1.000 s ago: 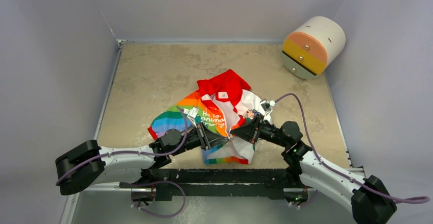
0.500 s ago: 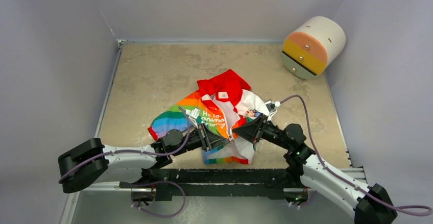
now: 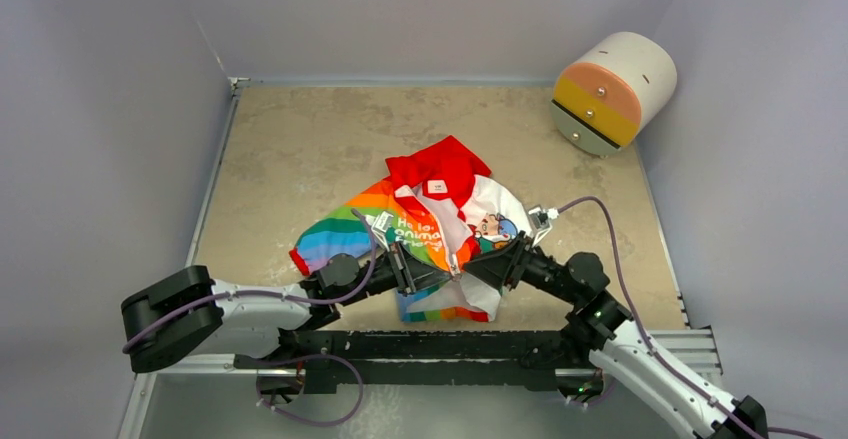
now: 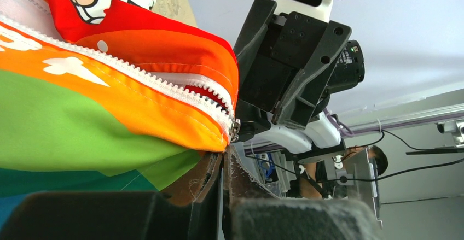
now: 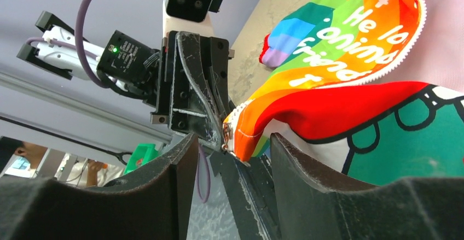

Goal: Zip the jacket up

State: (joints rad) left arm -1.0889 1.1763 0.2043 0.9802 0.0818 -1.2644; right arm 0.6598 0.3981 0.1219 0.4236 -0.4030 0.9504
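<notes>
The jacket [image 3: 432,221] lies crumpled mid-table, red hood at the back, rainbow panel on the left, white cartoon-print side on the right. My left gripper [image 3: 432,271] is shut on the jacket's bottom front corner; in the left wrist view the orange hem [image 4: 180,122] runs into the closed fingers [image 4: 210,182], and the metal zipper slider [image 4: 235,129] sits just above them. My right gripper [image 5: 232,150] faces it, open, its pads astride that same corner and slider [image 5: 225,133] without pinching them. The zipper teeth [image 5: 383,65] stand parted above the slider.
A white cylinder with peach and yellow drawer fronts [image 3: 612,91] lies at the back right corner. Grey walls close in three sides. A black rail [image 3: 430,344] runs along the near edge, just below the jacket's hem.
My right gripper has opened from shut and that arm has moved a little to the right. The white cartoon-print side has come more into view. The left gripper has stayed shut in place.
</notes>
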